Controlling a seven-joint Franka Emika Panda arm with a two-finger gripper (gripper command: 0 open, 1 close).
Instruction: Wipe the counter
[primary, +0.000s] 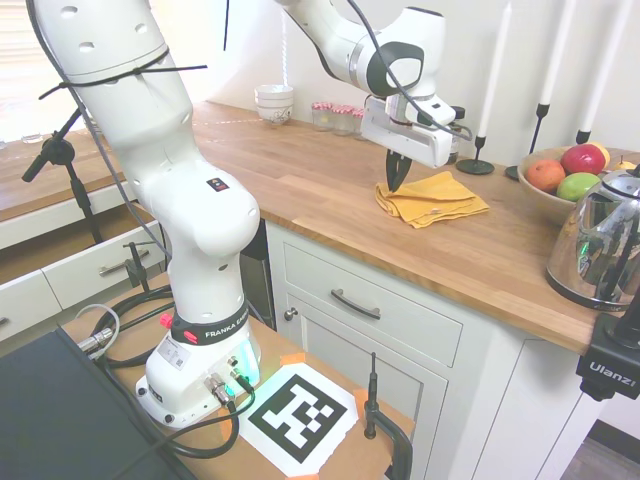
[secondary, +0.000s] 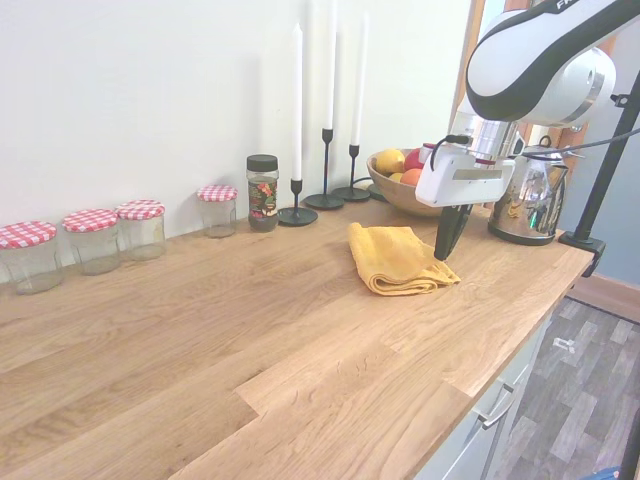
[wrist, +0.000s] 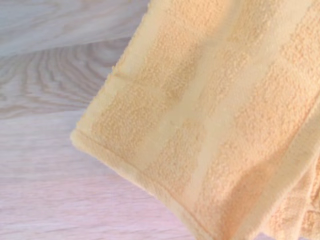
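The counter (primary: 330, 190) is the long butcher-block top running over the white drawer cabinets, and most of its surface lies bare in front of us. On it, toward the end near the kettle, sits a folded yellow cloth (secondary: 395, 258) — our wiping tool, as we judge it. The wrist view shows its terry weave and hemmed corner (wrist: 210, 125) lying flat on the wood.

The gripper (primary: 394, 172) hangs point-down over the cloth's near edge, its fingertips close to the fabric. The 2 fingers look drawn close together, but we cannot tell whether they pinch the cloth, press on it or touch it at all, so we leave that open. We see no streak or swept track on the wood, so we judge the wiping barely begun: the whole stretch of counter toward the jars is left to cover.

Around the cloth, a fruit bowl (secondary: 395, 192) and a shiny kettle (primary: 600, 245) stand close on the far side, with 3 black candlesticks (secondary: 325, 165) holding tall white candles against the wall. A spice jar (secondary: 262, 192) and 4 red-checked jars (secondary: 140, 228) line the wall further along, and white bowls (primary: 274, 103) are stacked at the counter's far end in the first exterior view. These all hug the back edge — the open middle is free for sweeping, though a wide stroke toward the wall could knock the candlesticks.
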